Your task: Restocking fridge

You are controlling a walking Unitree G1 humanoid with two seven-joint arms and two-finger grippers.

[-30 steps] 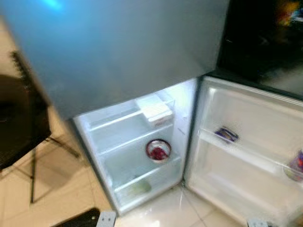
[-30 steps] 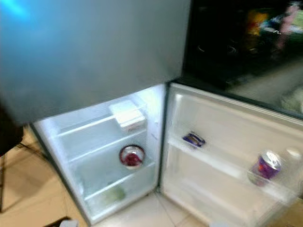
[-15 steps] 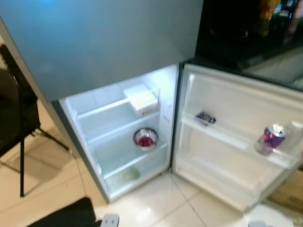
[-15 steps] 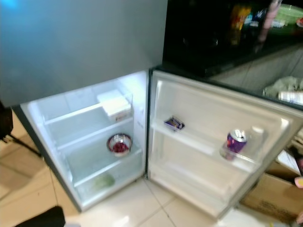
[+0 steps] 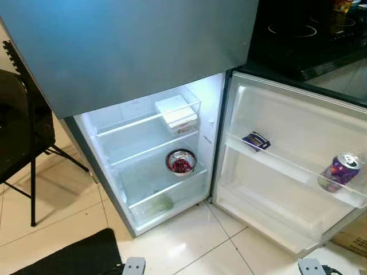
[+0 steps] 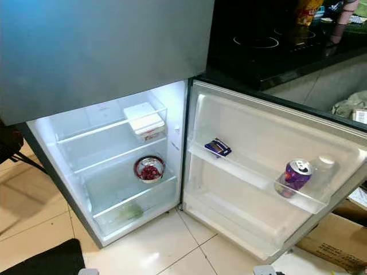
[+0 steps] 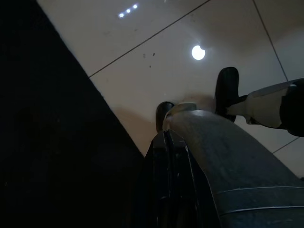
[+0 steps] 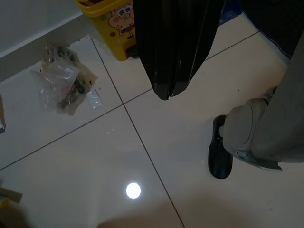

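Observation:
The fridge's lower compartment (image 5: 123,150) stands open and lit. A white box (image 5: 176,112) rests on its second shelf, a metal bowl of red fruit (image 5: 181,162) on the shelf below, and something green (image 5: 159,204) lies in the bottom drawer. The open door (image 5: 298,123) carries a small dark blue packet (image 5: 256,140) and a purple can (image 5: 341,171) on its rack. Both arms hang idle over the floor. The left gripper (image 7: 166,156) and the right gripper (image 8: 165,92) each have their black fingers pressed together on nothing.
A black chair (image 5: 20,129) stands left of the fridge, with a black mat (image 5: 71,259) on the tiles in front. A black cooktop counter (image 5: 309,34) lies behind the door, a cardboard box (image 6: 335,240) beside it. A yellow bin (image 8: 114,21) and a litter bag (image 8: 61,85) sit on the floor.
The camera has swung and steadied, so the fridge and its door now show sharp and whole. Nothing inside the fridge has moved.

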